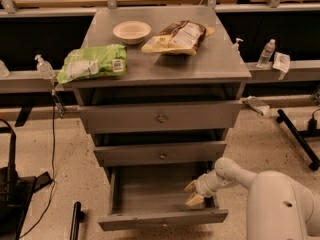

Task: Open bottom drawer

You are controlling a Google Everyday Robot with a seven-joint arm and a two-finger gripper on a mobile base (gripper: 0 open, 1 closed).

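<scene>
The bottom drawer [162,218] of the grey cabinet stands pulled out, its narrow front panel low in the view and its empty inside showing. My gripper [193,193] sits inside the drawer at its right side, just behind the front panel, on the end of my white arm [235,173]. Its two tan fingertips stand a little apart with nothing between them. The mid-sized drawer [161,154] and the tall top drawer [161,117] above are partly open.
On the cabinet top lie a green bag [92,62], a white bowl [131,31] and a brown snack bag [180,36]. Bottles stand on ledges at left [43,66] and right [265,53]. A black stand [299,136] is on the floor at right, a cable at left.
</scene>
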